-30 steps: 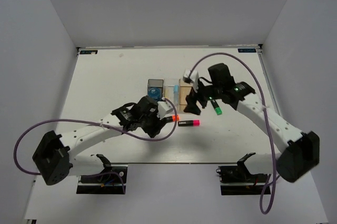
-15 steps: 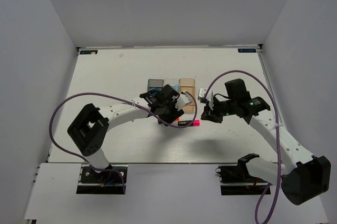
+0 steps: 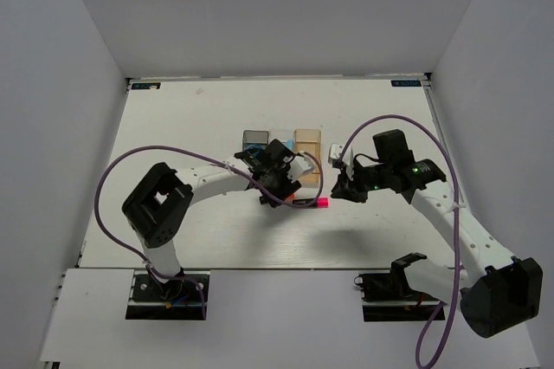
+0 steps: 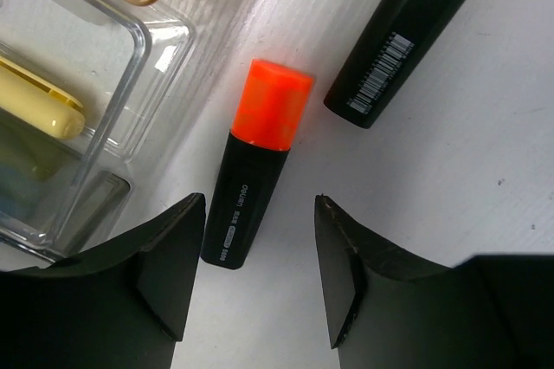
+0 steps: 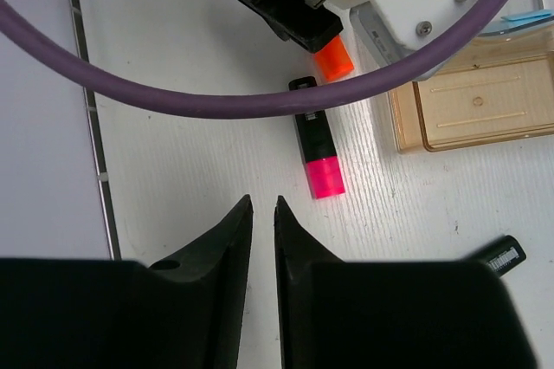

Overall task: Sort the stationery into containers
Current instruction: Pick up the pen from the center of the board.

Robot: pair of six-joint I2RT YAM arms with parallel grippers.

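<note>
The overhead view gives the layout. A grey bin, a clear bin and a tan bin stand in a row at the middle of the desk. A pink highlighter lies just in front of them. From here the left wrist covers whatever is under it.

The left wrist camera fills that in. An orange highlighter lies flat on the desk just beside the clear bin's corner, cap pointing away from the camera. Its black tail sits between the fingers of the left end effector. The jaws stand wide and do not press on it, and the barrel lies nearer one finger than the other. Inside the clear bin rests a pale yellow stick.

The right wrist camera alone shows a second black barrel on the desk at the picture's edge, its cap hidden behind a finger. It also shows the tan bin from above, with nothing to be seen in the part in view.

The left arm has its elbow raised near its base, and its forearm stretches across to the near side of the bins. The right arm bends in from the right. The right end effector points down at bare desk beside the pink highlighter, its jaws drawn to a narrow slit with nothing between them. A purple cable crosses its view.

The pink highlighter's barrel and the second black barrel each carry a white barcode. The small white print on the orange one is too fine to read.
</note>
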